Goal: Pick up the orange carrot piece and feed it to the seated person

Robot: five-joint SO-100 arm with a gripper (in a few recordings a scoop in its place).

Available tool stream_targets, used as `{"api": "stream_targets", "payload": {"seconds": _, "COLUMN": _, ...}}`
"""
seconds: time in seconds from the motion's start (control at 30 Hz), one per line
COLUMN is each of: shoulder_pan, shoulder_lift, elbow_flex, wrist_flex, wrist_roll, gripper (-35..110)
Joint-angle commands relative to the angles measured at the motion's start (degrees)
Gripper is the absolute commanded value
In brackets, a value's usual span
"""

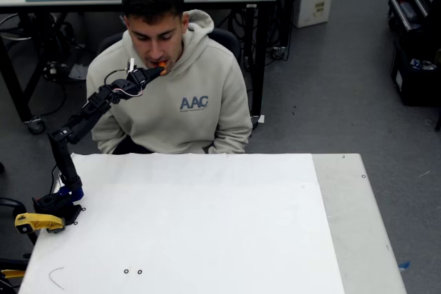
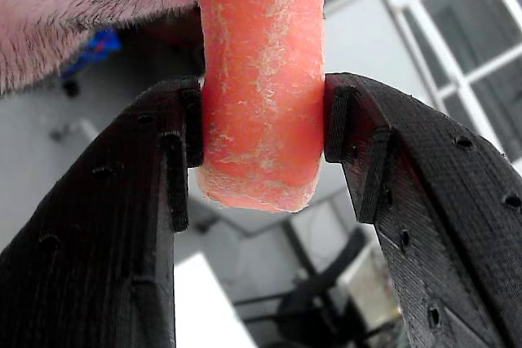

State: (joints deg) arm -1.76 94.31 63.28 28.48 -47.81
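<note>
Wrist view: my pincer (image 2: pixel 263 132) clamps the carrot (image 2: pixel 261 79) crosswise, its far end seemingly at the person's (image 1: pixel 176 94) lips.

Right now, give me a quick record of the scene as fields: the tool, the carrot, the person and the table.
tool: shut on the carrot, raised to the person's mouth
carrot: orange piece clamped between both fingers, top end at the lips
person: seated behind the table, beige hoodie, head bent toward the carrot
table: white top, arm base at its left edge in the fixed view
</note>
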Motion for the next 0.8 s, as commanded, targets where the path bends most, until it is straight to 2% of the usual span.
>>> {"api": "stream_targets", "payload": {"seconds": 0.0, "shoulder_pan": -3.16, "shoulder_lift": 1.67, "elbow_flex": -3.69, "wrist_flex": 0.09, "wrist_roll": -1.14, "gripper": -1}}
{"api": "stream_targets", "payload": {"seconds": 0.23, "shoulder_pan": -2.46, "shoulder_lift": 2.46, "elbow_flex": -3.69, "wrist_flex": 0.09, "wrist_roll": -1.14, "gripper": 1}}
{"api": "stream_targets", "payload": {"seconds": 0.5, "shoulder_pan": -2.37, "shoulder_lift": 5.27, "elbow_flex": -3.69, "wrist_flex": 0.18, "wrist_roll": -1.05, "gripper": 29}}
{"api": "stream_targets", "payload": {"seconds": 0.77, "shoulder_pan": -0.97, "shoulder_lift": 5.80, "elbow_flex": -3.69, "wrist_flex": 0.18, "wrist_roll": -1.05, "gripper": 26}}
